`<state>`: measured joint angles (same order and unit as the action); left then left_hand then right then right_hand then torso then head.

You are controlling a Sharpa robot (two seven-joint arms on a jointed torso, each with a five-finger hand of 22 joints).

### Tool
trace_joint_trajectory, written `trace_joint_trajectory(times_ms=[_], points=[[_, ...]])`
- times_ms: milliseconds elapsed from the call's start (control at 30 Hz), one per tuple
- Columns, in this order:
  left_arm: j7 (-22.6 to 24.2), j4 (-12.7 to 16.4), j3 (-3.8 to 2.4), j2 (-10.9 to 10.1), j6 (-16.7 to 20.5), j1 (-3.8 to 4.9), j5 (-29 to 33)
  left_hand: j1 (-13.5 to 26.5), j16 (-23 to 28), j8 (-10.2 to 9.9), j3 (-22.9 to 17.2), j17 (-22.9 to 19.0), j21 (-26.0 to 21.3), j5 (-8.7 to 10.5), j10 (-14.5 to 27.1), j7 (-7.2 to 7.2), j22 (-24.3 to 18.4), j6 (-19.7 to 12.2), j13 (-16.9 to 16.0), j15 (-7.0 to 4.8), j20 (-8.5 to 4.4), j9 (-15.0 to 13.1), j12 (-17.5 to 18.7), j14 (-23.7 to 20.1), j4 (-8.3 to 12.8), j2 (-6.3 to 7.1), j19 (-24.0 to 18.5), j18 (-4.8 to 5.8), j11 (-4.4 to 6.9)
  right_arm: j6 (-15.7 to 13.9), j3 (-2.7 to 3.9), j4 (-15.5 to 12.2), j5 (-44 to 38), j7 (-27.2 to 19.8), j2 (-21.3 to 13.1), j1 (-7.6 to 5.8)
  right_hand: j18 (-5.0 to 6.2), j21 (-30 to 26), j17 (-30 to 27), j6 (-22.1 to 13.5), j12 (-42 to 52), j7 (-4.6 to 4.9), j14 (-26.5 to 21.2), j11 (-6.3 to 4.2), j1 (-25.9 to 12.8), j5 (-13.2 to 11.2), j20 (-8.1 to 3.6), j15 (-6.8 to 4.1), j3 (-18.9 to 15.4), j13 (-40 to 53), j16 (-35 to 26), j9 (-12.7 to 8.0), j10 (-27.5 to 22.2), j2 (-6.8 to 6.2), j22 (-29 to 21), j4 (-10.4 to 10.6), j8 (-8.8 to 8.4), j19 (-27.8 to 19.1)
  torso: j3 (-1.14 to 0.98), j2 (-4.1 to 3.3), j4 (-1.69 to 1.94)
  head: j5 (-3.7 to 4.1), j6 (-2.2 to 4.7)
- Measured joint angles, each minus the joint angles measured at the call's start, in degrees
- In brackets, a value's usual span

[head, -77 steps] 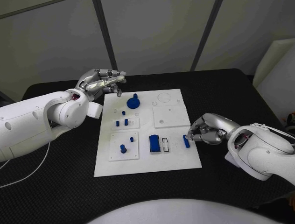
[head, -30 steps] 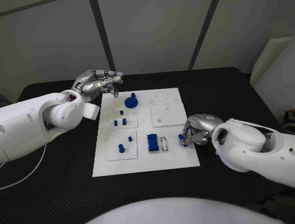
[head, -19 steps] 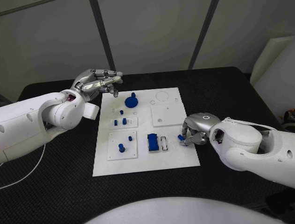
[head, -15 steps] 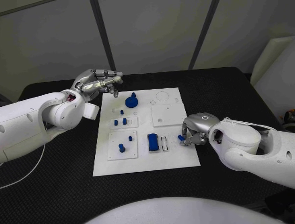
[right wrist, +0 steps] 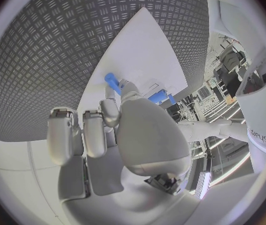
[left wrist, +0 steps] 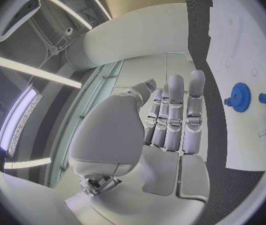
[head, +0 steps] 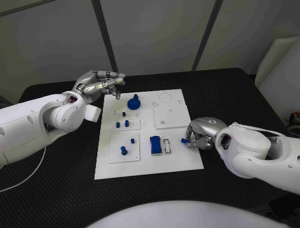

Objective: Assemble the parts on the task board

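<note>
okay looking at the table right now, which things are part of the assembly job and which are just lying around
Job:
task board
blue gear
blue block
small blue part pinched by the right hand

Just there:
black table
left hand, holding nothing, beside the board's far corner

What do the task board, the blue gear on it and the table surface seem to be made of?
Task board: probably matte white plastic; flat, even, no glare.
Blue gear: likely moulded or printed plastic; uniform saturated colour, crisp teeth in the left wrist view.
Table: black textured mat, perhaps rubber; a raised tread pattern shows in the right wrist view.
</note>
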<state>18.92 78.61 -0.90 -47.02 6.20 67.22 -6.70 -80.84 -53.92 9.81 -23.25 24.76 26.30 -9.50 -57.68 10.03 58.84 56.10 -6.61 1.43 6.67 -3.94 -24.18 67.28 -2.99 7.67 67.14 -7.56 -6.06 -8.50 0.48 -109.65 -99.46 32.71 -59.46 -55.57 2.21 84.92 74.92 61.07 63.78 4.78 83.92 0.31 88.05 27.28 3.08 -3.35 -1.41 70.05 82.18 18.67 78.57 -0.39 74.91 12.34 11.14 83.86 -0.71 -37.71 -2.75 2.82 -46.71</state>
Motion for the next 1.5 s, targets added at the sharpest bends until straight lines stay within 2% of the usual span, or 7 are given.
trace_joint_trajectory(times_ms=[233,367,667,900,1000,1133,1500], points=[[0.00,0.00,0.00,-0.01,0.00,0.00,-0.05,0.00,0.00,0.00,0.16,-0.06,0.00,0.00,0.00,0.00,-0.07,0.00,0.00,0.00,0.00,0.00,0.00,0.00,0.16,0.00,0.00,0.00,0.00,-6.31,-0.41,-0.75,7.38,1.19,-0.75,0.44,0.00,0.00,0.00,-0.16,-0.20,0.13,0.00,0.00,0.62,0.48,0.00,0.00,5.68,-0.02,0.00,-0.08,0.01,-0.66,0.00,1.75,0.00,0.00,0.00,-0.02,0.00,0.02,-0.07],[-0.01,0.01,0.00,-0.03,0.00,0.00,-0.07,0.00,0.00,0.00,0.16,-0.06,0.00,0.00,0.00,0.00,-0.07,0.00,0.00,0.00,0.00,0.00,0.00,0.00,0.16,0.00,0.00,0.00,0.00,-9.11,-0.50,-1.41,10.75,1.65,-0.77,0.55,0.00,0.02,0.00,-0.14,0.10,0.14,0.30,-0.24,-0.26,-0.56,0.00,-0.43,8.46,0.66,0.00,-0.10,0.24,-3.02,0.00,1.64,0.09,0.00,0.04,-0.02,0.00,-0.04,-0.10],[-0.02,0.21,0.00,-0.17,-0.10,0.00,-0.24,-0.22,0.00,0.00,0.00,-0.12,0.00,0.00,0.21,0.00,-0.11,0.00,0.06,0.00,0.00,0.00,0.00,0.00,0.31,-0.22,0.00,0.00,-0.21,-13.76,-0.45,-2.42,15.33,1.86,0.37,0.54,0.00,0.35,-0.01,-0.11,0.10,0.11,0.19,-0.64,-3.16,-0.89,0.00,-0.55,10.10,0.51,0.00,0.01,0.67,-4.39,0.00,2.36,0.88,0.00,0.04,-0.07,0.00,-0.06,-0.37],[-0.04,0.46,0.00,-0.14,-0.48,-0.01,-0.80,-0.22,0.00,0.00,0.00,-0.12,0.00,0.00,0.21,0.02,-0.11,-0.02,0.05,0.00,0.00,0.00,0.00,0.00,0.31,-0.22,0.00,0.00,-0.21,-14.93,-0.45,-1.25,18.26,1.85,2.47,0.54,0.00,0.35,-0.01,0.10,0.10,-0.10,0.19,-0.55,-3.81,-1.23,0.00,-0.56,10.79,0.67,0.00,0.22,0.79,-5.04,0.00,2.62,1.00,0.00,0.05,-0.03,0.00,-0.15,-0.55],[-0.04,0.51,0.00,-0.13,-0.60,-0.01,-0.98,-0.22,0.00,0.00,0.00,-0.12,0.00,0.00,0.21,0.22,-0.11,-0.22,0.05,0.00,0.00,0.00,0.00,0.00,0.31,-0.23,0.00,0.00,-0.21,-14.98,-0.45,-0.71,19.29,1.83,3.29,0.54,0.00,0.35,-0.01,0.13,0.16,-0.12,0.19,-0.63,-4.74,-1.23,0.00,-0.56,11.04,0.75,0.00,1.63,0.88,-5.48,0.00,2.85,1.00,0.00,0.05,-0.03,0.03,-0.24,-0.55],[-0.05,0.58,0.00,-0.17,-0.71,-0.01,-1.14,-0.22,0.00,0.00,0.00,-0.12,0.00,0.00,0.21,0.22,-0.11,-0.22,0.05,0.00,0.00,0.00,0.00,0.00,0.31,-0.22,0.00,0.00,-0.21,-14.67,-0.45,0.18,20.38,1.82,4.06,0.53,0.00,0.35,-0.01,0.53,0.34,-0.50,0.10,-0.54,-6.74,1.69,0.00,-0.65,10.60,0.85,0.00,1.75,1.09,-5.98,-0.01,3.29,1.00,0.00,0.07,0.00,0.05,-0.42,-0.51],[-0.05,0.71,0.00,-0.28,-0.83,-0.01,-1.35,-0.22,0.00,0.00,0.00,-0.16,0.00,0.00,0.21,0.21,-0.10,-0.21,0.05,0.00,0.00,0.00,0.00,0.00,0.31,-0.22,0.00,0.00,-0.21,-12.00,-0.46,1.67,22.10,1.87,5.79,0.53,0.00,0.35,-0.01,1.32,0.58,-0.73,0.10,-0.61,-10.88,2.33,0.00,-0.66,8.91,1.04,0.00,2.47,1.26,-5.62,-0.01,4.13,1.86,0.00,0.05,-0.04,0.01,-0.57,-0.54]])
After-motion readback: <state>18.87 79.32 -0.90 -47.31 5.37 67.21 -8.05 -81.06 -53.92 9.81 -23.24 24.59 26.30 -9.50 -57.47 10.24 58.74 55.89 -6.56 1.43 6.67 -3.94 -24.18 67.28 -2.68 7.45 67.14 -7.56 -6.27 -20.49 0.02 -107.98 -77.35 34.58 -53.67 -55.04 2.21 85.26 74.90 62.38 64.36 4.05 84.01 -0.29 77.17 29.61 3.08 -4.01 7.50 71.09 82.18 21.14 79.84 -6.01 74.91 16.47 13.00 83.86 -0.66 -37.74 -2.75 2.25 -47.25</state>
